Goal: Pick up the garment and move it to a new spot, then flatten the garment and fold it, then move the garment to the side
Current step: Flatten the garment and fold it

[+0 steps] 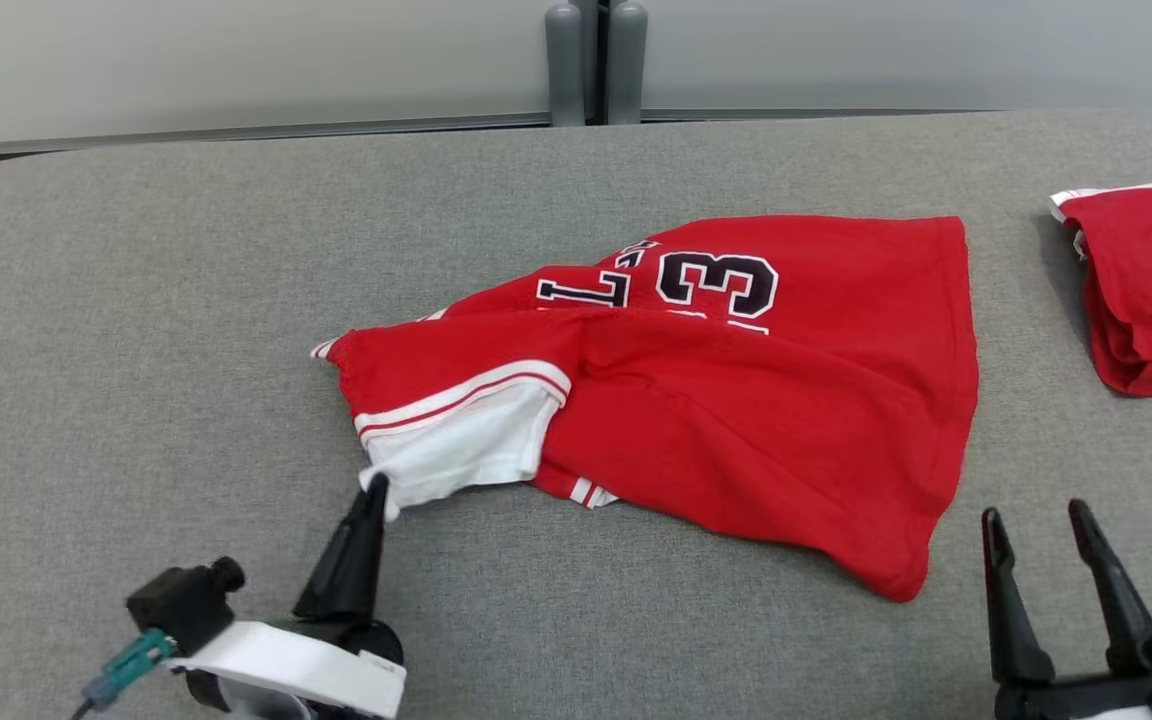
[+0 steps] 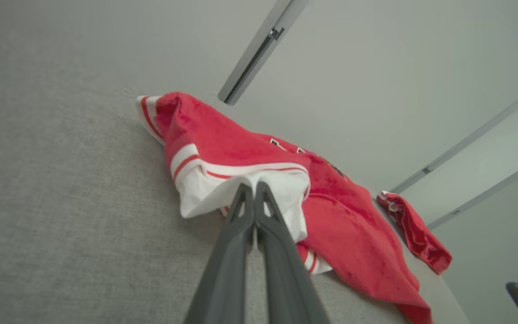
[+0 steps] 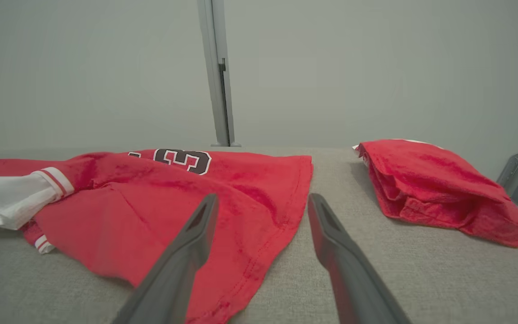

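Left claw (image 1: 376,487) pinches sleeve (image 1: 466,445) of garment (image 1: 756,400); right claw (image 1: 1034,512) gapes empty; print reads "3", perhaps "L".

Light is bright, flat and even on all my feeds, with no glare. The red jersey (image 1: 786,420) leaves just a thin, soft shadow on the grey table (image 1: 136,350). My wrist feeds stretch toward their edges.

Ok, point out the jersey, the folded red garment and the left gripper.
jersey (image 1: 766,400), head view, red body below the number.
folded red garment (image 1: 1151,290), head view, top layer.
left gripper (image 1: 376,487), head view, shut tips at the white sleeve.
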`<state>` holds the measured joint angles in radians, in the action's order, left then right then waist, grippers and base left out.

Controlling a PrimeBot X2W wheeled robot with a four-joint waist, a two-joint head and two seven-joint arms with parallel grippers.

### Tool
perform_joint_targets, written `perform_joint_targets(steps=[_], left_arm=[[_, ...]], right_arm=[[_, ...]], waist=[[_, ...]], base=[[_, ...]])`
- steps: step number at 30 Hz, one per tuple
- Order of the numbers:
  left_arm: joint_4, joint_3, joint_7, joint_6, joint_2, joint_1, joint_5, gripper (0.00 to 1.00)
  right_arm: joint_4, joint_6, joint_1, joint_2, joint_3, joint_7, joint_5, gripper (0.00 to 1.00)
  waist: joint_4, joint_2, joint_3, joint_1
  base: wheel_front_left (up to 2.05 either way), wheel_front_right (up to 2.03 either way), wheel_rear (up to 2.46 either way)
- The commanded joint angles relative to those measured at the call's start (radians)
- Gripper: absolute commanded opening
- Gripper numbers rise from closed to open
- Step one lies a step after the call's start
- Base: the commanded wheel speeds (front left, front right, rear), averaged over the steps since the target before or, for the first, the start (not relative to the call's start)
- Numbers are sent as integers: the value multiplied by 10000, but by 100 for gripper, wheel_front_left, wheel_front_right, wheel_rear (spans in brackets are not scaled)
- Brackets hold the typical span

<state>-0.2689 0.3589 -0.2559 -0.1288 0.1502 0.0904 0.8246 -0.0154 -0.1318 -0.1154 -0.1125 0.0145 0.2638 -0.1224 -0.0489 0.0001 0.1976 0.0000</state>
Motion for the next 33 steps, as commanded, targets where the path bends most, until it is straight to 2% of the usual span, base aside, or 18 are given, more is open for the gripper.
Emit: perform_joint_targets(steps=[1,7,8,11,16,17,21,27,33], left_arm=[[364,-271,-20,-17,156,-44,231,0],[1334,-1068,-35,156,619,-97,679,0],[1334,-1068,-35,156,619,-97,679,0],[1558,-1299,-32,310,809,-111,716,0],[1781,-1506,4,484,973,-55,762,0],[1844,-1548,3,532,1022,-13,717,0],[1907,-1554,3,592,1049,64,663,0],[1901,-1463,35,675,1058,107,574,0],[1901,-1457,12,709,1031,69,553,0]], right_arm=[[21,23,-248,-76,146,10,-295,100],[-557,22,-376,-470,1238,11,-2537,100],[-557,22,-376,-470,1238,11,-2537,100],[-1130,22,-266,-667,1946,10,-4580,100],[-1452,20,119,-1413,3304,10,-7920,100],[-1449,20,277,-1661,3693,10,-9043,100],[-1344,20,609,-2027,4269,10,-10960,100],[-962,16,999,-2414,4652,-107,-12847,100],[-771,16,1014,-2678,4619,-39,-13536,100]], waist=[[73,-1,100,0],[6,-1,389,0],[6,-1,389,0],[-14,-1,497,0],[-41,-1,659,0],[-49,-1,711,0],[-34,-1,769,0],[25,-1,777,0],[81,-1,745,0]], base=[[0,0,0],[0,0,0],[0,0,0],[0,0,0],[0,0,0],[0,0,0],[0,0,0],[0,0,0],[0,0,0]])
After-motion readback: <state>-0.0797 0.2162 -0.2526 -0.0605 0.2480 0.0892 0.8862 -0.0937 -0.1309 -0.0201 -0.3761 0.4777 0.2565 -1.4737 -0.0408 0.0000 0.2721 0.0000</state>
